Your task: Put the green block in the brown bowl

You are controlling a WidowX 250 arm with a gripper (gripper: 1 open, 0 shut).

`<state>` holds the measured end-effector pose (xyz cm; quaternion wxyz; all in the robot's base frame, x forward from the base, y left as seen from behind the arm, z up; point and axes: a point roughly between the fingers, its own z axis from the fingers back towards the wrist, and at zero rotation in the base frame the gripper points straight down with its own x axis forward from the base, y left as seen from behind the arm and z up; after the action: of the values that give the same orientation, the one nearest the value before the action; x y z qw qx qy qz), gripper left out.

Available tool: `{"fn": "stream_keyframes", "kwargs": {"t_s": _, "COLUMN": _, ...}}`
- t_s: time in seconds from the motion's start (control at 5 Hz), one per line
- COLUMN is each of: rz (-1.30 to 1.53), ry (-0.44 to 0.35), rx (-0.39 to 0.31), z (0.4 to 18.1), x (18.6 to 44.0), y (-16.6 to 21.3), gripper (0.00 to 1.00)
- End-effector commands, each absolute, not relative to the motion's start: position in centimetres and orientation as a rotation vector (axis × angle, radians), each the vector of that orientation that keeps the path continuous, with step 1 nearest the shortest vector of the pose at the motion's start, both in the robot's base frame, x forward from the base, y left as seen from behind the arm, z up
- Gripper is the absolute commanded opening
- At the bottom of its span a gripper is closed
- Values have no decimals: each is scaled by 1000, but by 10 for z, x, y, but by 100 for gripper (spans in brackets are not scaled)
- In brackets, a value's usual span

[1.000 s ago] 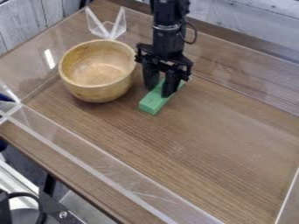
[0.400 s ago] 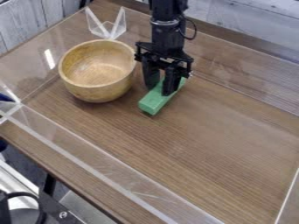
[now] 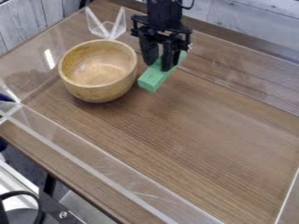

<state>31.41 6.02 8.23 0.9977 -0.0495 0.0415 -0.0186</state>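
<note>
The wooden table top [image 3: 163, 166] spread out under you, brown and grained, with strips of clear tape [image 3: 111, 156] running aslant over its near left part; a dark piece of equipment with cables [image 3: 24, 197] sat at the near left corner. Farther in, on the left, you had the brown bowl [image 3: 98, 90], upright, its open mouth facing up, its thick rim all in sight; just to the right of its far right rim was the green block [image 3: 153, 78], its near end showing plainly, its far end showing past the claw's right finger. Its long axis ran aslant, from near left to far right. Your gripper [image 3: 162, 62] came in from the far side, its fingers about the far part of the block; they stood partly apart, with the block between them, and you seemed to have hold of it, though contact on both sides could not be made out. Beyond the bowl, toward the far left, was a clear pronged thing [image 3: 107, 24].

The relation you had to mind was this: the bowl lay to the left of the claw and a little nearer, so the carry called for a short sweep left; the block's near end pointed toward the bowl's right side, and it looked likely to catch the rim unless you brought it over high enough.
</note>
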Motion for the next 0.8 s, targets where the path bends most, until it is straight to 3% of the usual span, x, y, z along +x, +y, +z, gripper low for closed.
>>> {"fn": "stream_keyframes", "kwargs": {"t_s": 0.0, "rz": -16, "ry": -14, "rx": -73, "z": 113, "x": 321, "y": 77, "gripper": 0}}
{"fn": "stream_keyframes", "kwargs": {"t_s": 0.6, "rz": 69, "ry": -39, "rx": -55, "z": 123, "x": 320, "y": 118, "gripper": 0}}
